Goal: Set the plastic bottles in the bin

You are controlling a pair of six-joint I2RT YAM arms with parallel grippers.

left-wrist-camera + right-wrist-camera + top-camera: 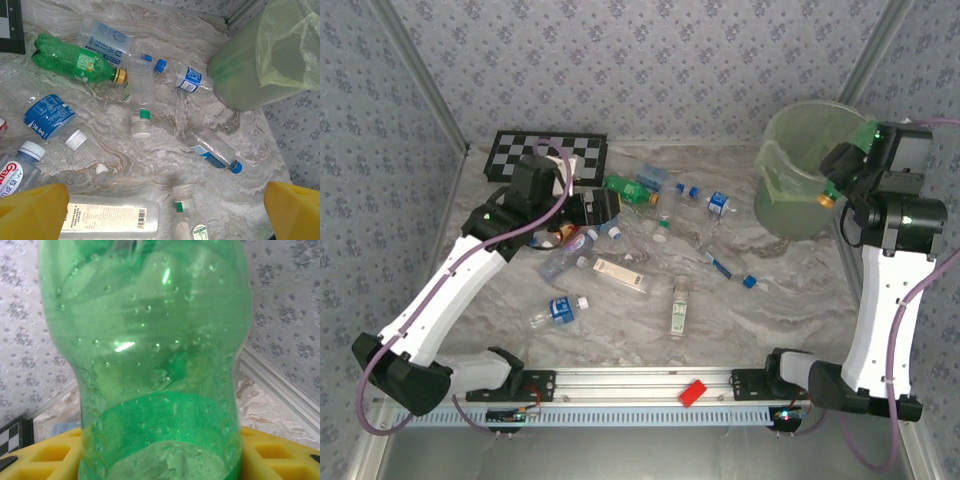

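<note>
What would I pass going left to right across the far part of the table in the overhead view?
Chequered board, lying green bottle, clear bottle with a blue label, bin. Left out: the held green bottle, which overlaps the bin.

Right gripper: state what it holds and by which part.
The right gripper clamps a green plastic bottle around its body, near the label band. The left gripper, open, holds nothing.

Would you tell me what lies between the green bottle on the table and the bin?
In the left wrist view, a green-banded bottle and a blue-capped bottle lie between the green bottle and the bin.
</note>
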